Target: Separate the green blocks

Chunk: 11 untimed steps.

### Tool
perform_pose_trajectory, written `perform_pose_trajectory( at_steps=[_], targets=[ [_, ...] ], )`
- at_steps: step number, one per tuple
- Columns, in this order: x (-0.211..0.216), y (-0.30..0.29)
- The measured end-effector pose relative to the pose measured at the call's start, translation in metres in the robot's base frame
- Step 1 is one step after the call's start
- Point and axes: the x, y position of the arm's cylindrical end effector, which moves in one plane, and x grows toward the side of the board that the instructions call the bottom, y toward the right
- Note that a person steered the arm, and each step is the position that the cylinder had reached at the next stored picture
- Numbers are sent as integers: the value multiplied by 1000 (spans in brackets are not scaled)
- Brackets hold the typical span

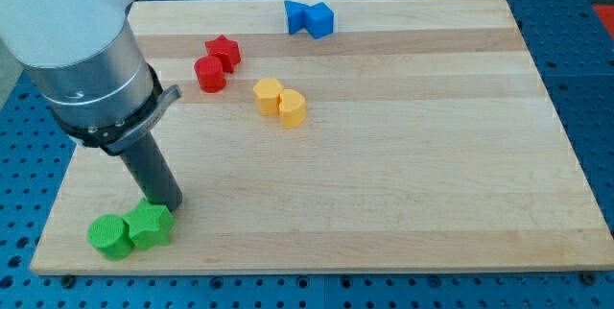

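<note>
A green cylinder [109, 236] and a green star block [151, 225] lie touching each other near the board's bottom left corner. My tip [171, 206] is at the lower end of the dark rod, right at the star's upper right side, seemingly touching it. The arm's grey body fills the view's top left.
A red cylinder [210, 74] and a red star [224, 53] sit together at upper left. Two yellow blocks [269, 94] [292, 108] touch near the middle. Two blue blocks [309, 18] sit at the top edge. The wooden board [432, 155] lies on a blue pegboard table.
</note>
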Motion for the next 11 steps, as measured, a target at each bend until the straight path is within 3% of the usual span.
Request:
perform_pose_trajectory(
  at_steps=[2, 3, 4, 7, 9, 11],
  targets=[
    [-5, 61],
    [56, 67],
    [65, 63],
    [64, -26],
    [51, -38],
    [65, -24]
  ],
)
